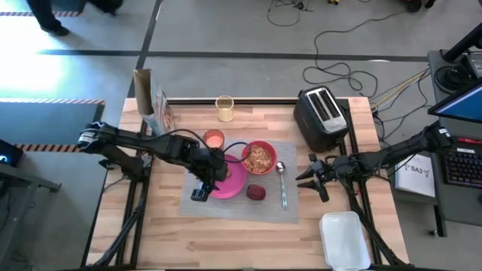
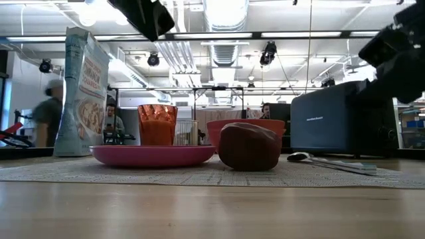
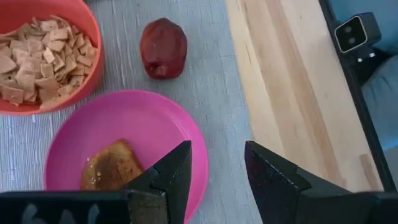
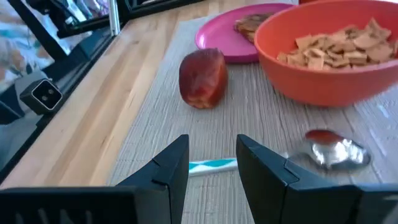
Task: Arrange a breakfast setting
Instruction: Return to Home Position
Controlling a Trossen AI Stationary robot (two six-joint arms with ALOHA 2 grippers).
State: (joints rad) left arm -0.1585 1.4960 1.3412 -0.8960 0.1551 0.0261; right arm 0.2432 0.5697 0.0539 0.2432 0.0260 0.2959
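On the light wooden worktop [image 1: 181,241], the grey rectangular woven placemat [image 1: 248,212] carries the round pink plate [image 1: 235,185] with the toast slice [image 3: 112,165], the smaller red bowl [image 4: 323,87] of cereal, the dark red rounded piece of food [image 3: 163,48], the metal spoon [image 1: 282,184] at the right and the clear glass of orange drink [image 2: 157,124] behind the plate. The left gripper [image 3: 217,155] hovers over the plate's edge and the right gripper [image 4: 211,149] hangs near the spoon, both with fingers partly open and empty. Judged by looks, the glass is fragile, slippery and spillable, best gripped mid-wall and upright, while the thin spoon wants its handle pinched.
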